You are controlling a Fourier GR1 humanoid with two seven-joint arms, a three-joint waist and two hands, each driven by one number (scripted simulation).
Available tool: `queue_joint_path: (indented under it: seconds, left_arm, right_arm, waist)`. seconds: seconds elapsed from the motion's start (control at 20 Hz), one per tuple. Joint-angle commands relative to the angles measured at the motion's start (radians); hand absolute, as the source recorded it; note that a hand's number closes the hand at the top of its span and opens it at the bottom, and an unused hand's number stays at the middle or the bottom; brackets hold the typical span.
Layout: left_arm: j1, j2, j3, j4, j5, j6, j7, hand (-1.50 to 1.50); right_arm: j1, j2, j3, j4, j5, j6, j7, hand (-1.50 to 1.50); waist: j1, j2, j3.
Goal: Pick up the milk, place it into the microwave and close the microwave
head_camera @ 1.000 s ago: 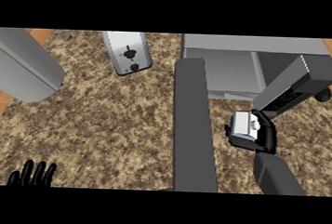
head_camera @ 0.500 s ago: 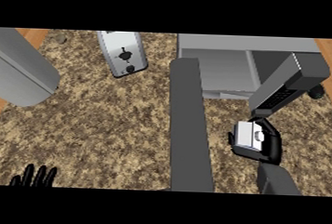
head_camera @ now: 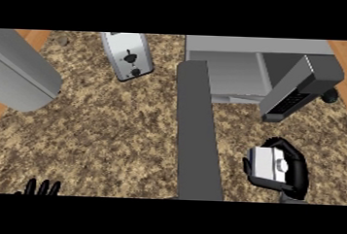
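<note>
A white milk carton [head_camera: 268, 165] with a round cap is held at the lower right, with my right hand [head_camera: 295, 168] shut on it, fingers and thumb curled round its sides. The carton hangs above the granite counter [head_camera: 111, 131], in front of the microwave [head_camera: 235, 72]. The microwave stands at the upper right, its grey inside showing. Its door [head_camera: 197, 129] swings out toward me as a long grey slab left of the carton. My left hand [head_camera: 41, 188] rests open at the lower left edge, only its fingertips showing.
A toaster [head_camera: 127, 55] stands at the back centre. A large grey cylinder [head_camera: 20, 72] fills the upper left. A dark slanted panel [head_camera: 296, 89] juts out at the microwave's right side, above the carton.
My right hand with the milk carton has moved down toward the view's lower edge and slightly right. The view has shifted a little. The left hand has moved slightly down.
</note>
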Motion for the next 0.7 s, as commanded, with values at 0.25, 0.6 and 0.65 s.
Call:
queue_joint_path:
  seconds: [0.25, 0.6, 0.65]
  left_arm:
    - [0.038, 0.002, 0.004, -0.021, 0.014, -0.002, -0.009, -1.5]
    - [-0.001, 0.034, 0.084, 0.017, 0.081, -0.032, -0.001, -1.5]
    - [0.0, 0.001, 0.037, -0.02, 0.029, 0.014, 0.02, -1.5]
  right_arm:
    - [0.077, 0.034, 0.121, -0.326, -0.19, 0.085, 0.229, 1.5]
    - [-0.046, 0.035, 0.211, -0.249, -0.08, -0.135, 0.253, 1.5]
    - [-0.008, 0.035, 0.29, -0.324, -0.062, -0.22, 0.306, 1.5]
  waist:
    - [0.011, 0.003, 0.001]
    - [0.017, 0.006, 0.001]
    - [0.015, 0.005, 0.001]
